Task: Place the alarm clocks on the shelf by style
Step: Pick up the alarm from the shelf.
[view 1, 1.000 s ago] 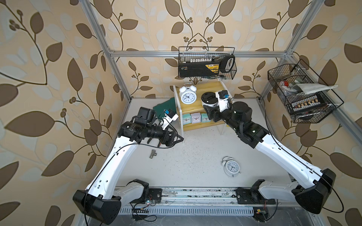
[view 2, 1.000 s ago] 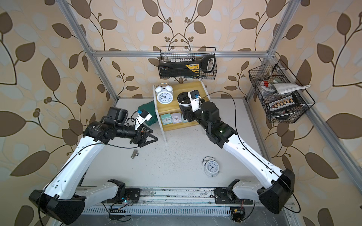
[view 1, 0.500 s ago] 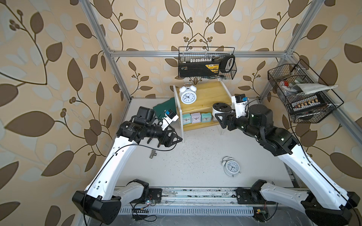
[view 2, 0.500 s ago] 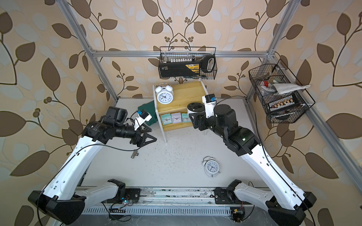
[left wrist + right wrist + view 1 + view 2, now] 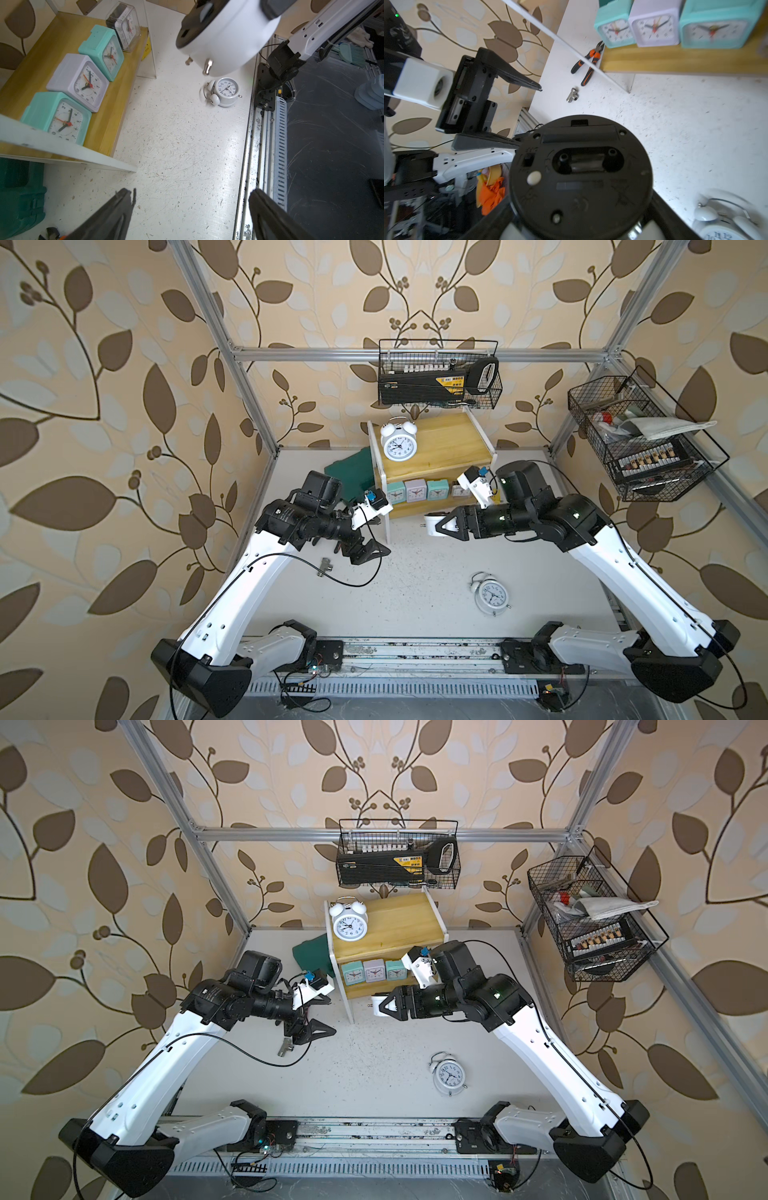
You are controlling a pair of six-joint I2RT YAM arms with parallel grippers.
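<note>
White and round, a twin-bell clock (image 5: 226,35) is pinched by its sides in the right gripper (image 5: 446,526), held clear of the table (image 5: 415,614) just in front of the shelf (image 5: 449,439). Its black back faces the right wrist camera (a small white button shows on it). A second ago this clock hung over the shelf's top board; half a second ago it was off the shelf's 3 o'clock corner. It has since swung lower and toward 9 o'clock, and is now before the lower board. The left gripper (image 5: 190,190), at 9 o'clock on the table, has barely shifted; its jaws stand spread wide with nothing between them.

The shelf stands at 12 o'clock. Its top board carries a second twin-bell clock (image 5: 399,443), upright at the 9 o'clock end. Its lower board holds four square clocks in a row, from 9 to 3 o'clock: a teal clock (image 5: 56,118), a lilac clock (image 5: 81,81), a second teal clock (image 5: 104,52) and a dark clear-cased clock (image 5: 123,25). A third twin-bell clock (image 5: 491,596) lies dial up on the table at 5 o'clock, well apart from both grippers.

A wire basket (image 5: 492,393) on the back wall at 12 o'clock holds a black-and-yellow case (image 5: 432,385), possibly a tool box. A second wire basket (image 5: 582,406) at 2 o'clock holds a pale folded cloth (image 5: 665,429) over small items too blurred to name. A dark green case (image 5: 349,468) sits at the shelf's 9 o'clock side.
</note>
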